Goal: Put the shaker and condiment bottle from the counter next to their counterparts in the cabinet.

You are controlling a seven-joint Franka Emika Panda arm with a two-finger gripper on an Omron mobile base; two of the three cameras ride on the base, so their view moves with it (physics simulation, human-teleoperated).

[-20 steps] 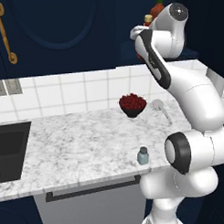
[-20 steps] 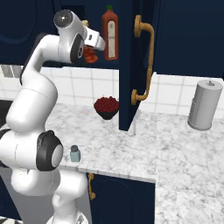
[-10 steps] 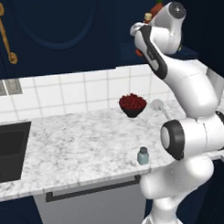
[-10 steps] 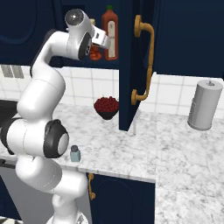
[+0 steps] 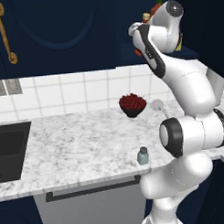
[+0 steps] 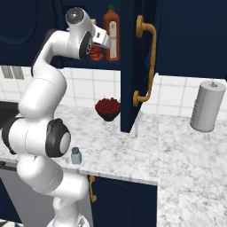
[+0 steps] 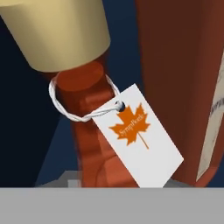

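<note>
My gripper [image 6: 98, 48] is raised into the dark navy cabinet [image 6: 116, 63] and is shut on the condiment bottle [image 6: 96, 53], a small red-orange bottle. In the hand view the condiment bottle [image 7: 92, 144] fills the middle, with a pale yellow cap, a twisted string and a white maple-leaf tag. The tall red counterpart bottle [image 6: 111, 35] with a green cap stands just to its right, also close in the hand view as the tall red bottle [image 7: 179, 65]. The pale blue-grey shaker [image 5: 143, 155] stands alone near the counter's [image 5: 78, 147] front edge, seen too as the shaker [image 6: 76, 155].
The open navy cabinet door with its brass handle [image 6: 146, 62] hangs right of the shelf. A dark bowl of red fruit [image 5: 132, 104] sits at the back of the counter below it. A grey paper-towel roll [image 6: 207, 106] stands far right; the dark sink [image 5: 10, 145] lies far left.
The arm has swung its upper links and carried the bottle slightly closer to the tall red bottle in the cabinet. The shaker has not moved.
</note>
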